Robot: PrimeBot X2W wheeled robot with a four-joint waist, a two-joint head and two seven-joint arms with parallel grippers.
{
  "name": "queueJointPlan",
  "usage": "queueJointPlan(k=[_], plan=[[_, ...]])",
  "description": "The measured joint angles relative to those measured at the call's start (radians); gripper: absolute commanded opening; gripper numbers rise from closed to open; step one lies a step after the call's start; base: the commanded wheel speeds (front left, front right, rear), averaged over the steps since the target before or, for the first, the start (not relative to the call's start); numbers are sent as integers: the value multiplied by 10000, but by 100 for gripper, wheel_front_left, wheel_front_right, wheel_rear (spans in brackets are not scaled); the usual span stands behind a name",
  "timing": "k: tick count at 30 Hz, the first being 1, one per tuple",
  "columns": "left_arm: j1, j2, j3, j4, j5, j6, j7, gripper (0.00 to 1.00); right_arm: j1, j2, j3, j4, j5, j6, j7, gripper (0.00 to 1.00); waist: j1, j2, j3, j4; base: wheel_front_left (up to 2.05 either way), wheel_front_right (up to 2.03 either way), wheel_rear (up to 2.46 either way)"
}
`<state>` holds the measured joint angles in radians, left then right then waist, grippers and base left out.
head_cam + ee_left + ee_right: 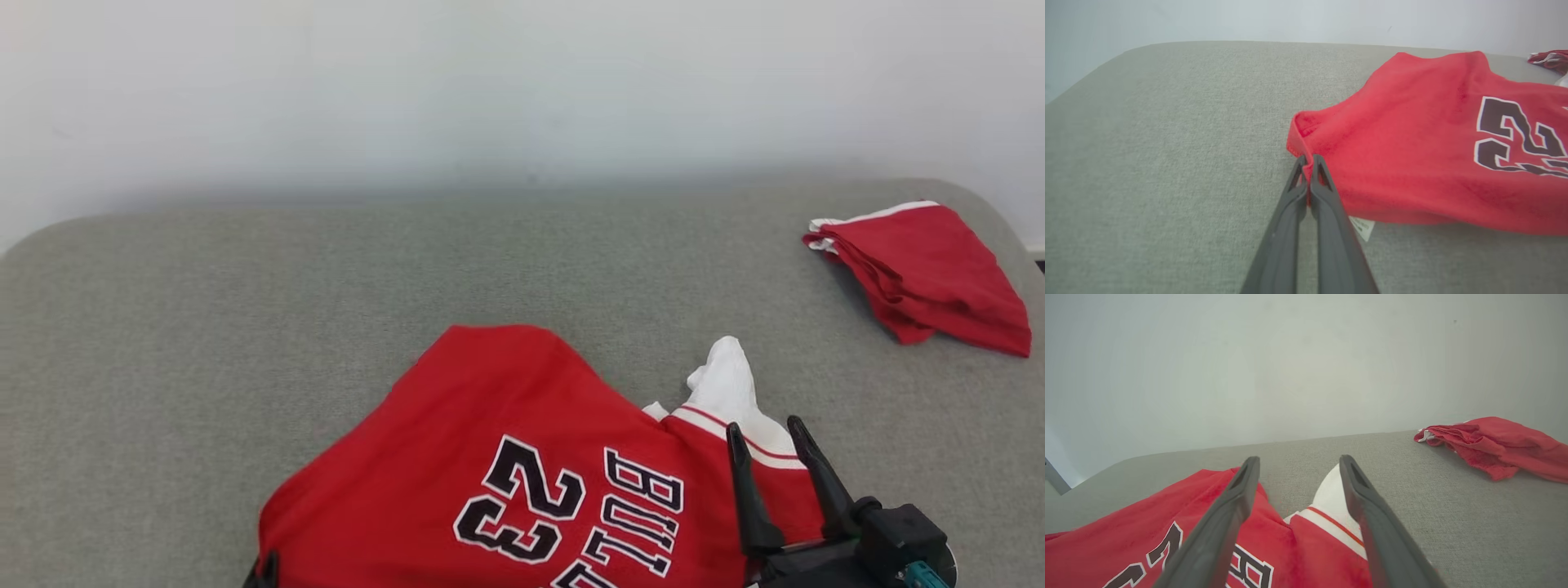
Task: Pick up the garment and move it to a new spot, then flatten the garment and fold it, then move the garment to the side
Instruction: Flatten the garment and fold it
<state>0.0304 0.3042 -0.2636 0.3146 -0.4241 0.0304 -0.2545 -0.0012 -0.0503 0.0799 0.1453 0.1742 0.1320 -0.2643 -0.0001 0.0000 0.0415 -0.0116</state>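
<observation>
Now your left gripper [1308, 160] pinches a corner of the red jersey [506, 457], lying at the near edge of the grey padded top [204, 327]; your right gripper [763, 425] hovers spread over its white-trimmed shoulder. Soft, light, limp: grip that shoulder next.

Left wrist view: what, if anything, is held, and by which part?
The left gripper pinches the red jersey by its folded corner edge. The right gripper holds nothing.
</observation>
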Motion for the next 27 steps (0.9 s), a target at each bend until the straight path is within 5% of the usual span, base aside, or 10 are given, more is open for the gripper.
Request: queueJointPlan(k=[15, 16, 17, 27], plan=[[1550, -251, 251, -675, -372, 918, 134, 0, 45, -4, -500, 516, -161, -2, 0, 100, 0, 0, -175, -131, 0, 0, 0], [1543, -272, 244, -669, -395, 918, 155, 27, 45, 0, -543, 566, -161, -2, 0, 100, 0, 0, -178, -131, 0, 0, 0], [1533, -311, 253, -677, -416, 917, 153, 100, 45, -2, -587, 633, -161, -2, 0, 100, 0, 0, -184, -128, 0, 0, 0], [834, -537, 598, -1072, -54, 825, -42, 100, 15, -215, -1035, 1685, -159, -2, 0, 100, 1, 0, -298, -177, 0, 0, 0]])
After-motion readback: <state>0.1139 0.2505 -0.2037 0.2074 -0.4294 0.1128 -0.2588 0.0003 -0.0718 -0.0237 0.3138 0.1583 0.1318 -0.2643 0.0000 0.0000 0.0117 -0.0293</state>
